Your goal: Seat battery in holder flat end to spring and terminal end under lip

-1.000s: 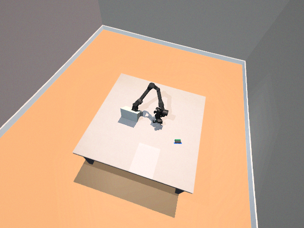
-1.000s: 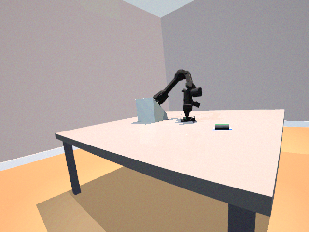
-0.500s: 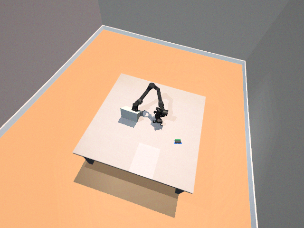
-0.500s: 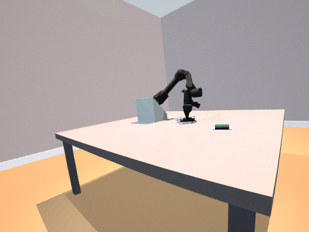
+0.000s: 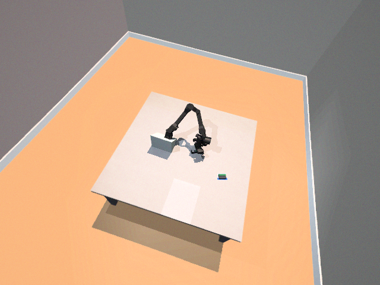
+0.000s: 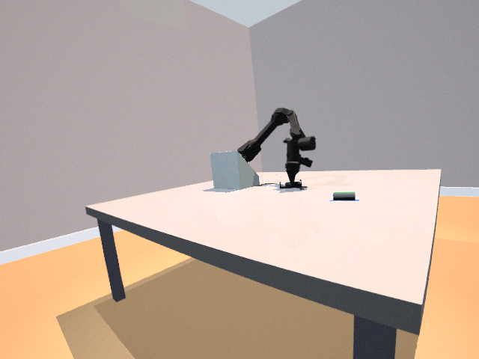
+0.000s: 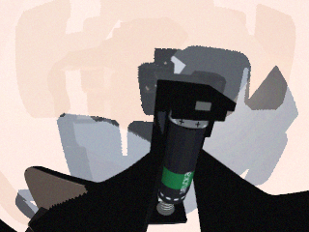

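Observation:
The battery (image 7: 182, 150), dark with a green band, lies lengthwise in the black holder (image 7: 193, 98) (image 6: 281, 186) in the wrist view. Its plus-marked terminal end meets the lip end, and the tip is hidden beneath the lip. Its other end is at the coiled spring (image 7: 165, 208). Whether the battery is fully flat is unclear. My gripper (image 7: 179, 153) (image 6: 292, 182) is shut on the battery, one dark finger on each side, pointing down low over the table. In the top view, the arm hides most of the holder and battery.
A green cylinder (image 5: 221, 175) and a dark cylinder (image 5: 222, 177) lie side by side on a small blue-edged base, toward the right of the table (image 5: 138, 177). A pale grey block (image 5: 161, 143) (image 6: 226, 170) stands at the arm's base.

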